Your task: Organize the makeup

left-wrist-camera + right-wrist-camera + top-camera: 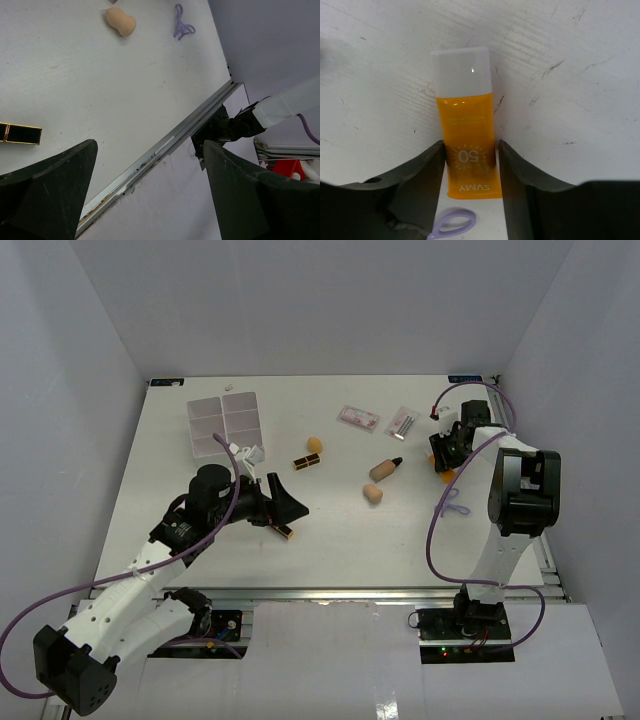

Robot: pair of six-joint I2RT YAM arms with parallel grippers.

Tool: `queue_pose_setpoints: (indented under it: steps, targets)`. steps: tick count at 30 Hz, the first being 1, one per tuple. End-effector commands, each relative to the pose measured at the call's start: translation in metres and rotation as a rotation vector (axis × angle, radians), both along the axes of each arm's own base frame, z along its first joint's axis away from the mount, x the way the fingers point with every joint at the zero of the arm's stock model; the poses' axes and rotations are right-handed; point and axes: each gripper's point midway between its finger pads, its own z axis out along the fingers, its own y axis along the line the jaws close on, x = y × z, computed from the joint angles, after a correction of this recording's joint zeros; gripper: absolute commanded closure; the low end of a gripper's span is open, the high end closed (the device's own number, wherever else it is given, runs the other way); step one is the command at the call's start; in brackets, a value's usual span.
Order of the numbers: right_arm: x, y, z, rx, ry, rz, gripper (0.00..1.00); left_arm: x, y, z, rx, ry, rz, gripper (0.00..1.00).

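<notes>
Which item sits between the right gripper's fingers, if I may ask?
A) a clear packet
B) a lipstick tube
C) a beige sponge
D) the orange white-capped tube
D: the right wrist view shows the orange white-capped tube lying between the fingers of the right gripper.

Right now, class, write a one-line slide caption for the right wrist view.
The right gripper flanks the base of an orange tube with a white cap, lying on the table.

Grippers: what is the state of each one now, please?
Left gripper: open, empty.
Right gripper: around the orange tube; whether it clamps cannot be told.
</notes>
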Motion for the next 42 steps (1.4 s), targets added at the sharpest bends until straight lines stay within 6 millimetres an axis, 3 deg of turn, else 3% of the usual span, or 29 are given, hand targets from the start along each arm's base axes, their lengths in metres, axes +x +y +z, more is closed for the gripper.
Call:
queue_pose_setpoints:
  steps: [1,6,13,18,26,28,31,42]
  targets:
    - [-0.008,0.008,-0.002,0.029,0.026,0.046,0.60,-0.004,-0.007,0.017,-0.085,-0.020,-0.024,0.02]
    - [-0.016,0.013,0.013,0.048,-0.014,0.072,0.70,-0.004,-0.019,0.019,-0.177,0.024,-0.041,0.02]
    - [-0.049,0.036,0.061,0.146,-0.119,0.143,0.73,0.012,-0.035,0.019,-0.229,0.058,-0.031,0.02]
    - [-0.084,0.073,0.105,0.306,-0.191,0.243,0.73,0.029,-0.058,0.022,-0.245,0.045,-0.033,0.02]
    - [-0.146,0.141,0.139,0.482,-0.212,0.429,0.74,0.058,-0.113,0.023,-0.259,0.049,-0.043,0.08]
    - [-0.154,0.151,0.149,0.506,-0.229,0.467,0.74,0.065,-0.128,0.034,-0.275,0.034,-0.056,0.10]
    - [-0.163,0.160,0.154,0.522,-0.234,0.499,0.74,0.073,-0.149,0.037,-0.276,0.022,-0.071,0.14]
    - [-0.180,0.173,0.166,0.562,-0.253,0.568,0.74,0.083,-0.199,0.008,-0.219,0.052,-0.108,0.27]
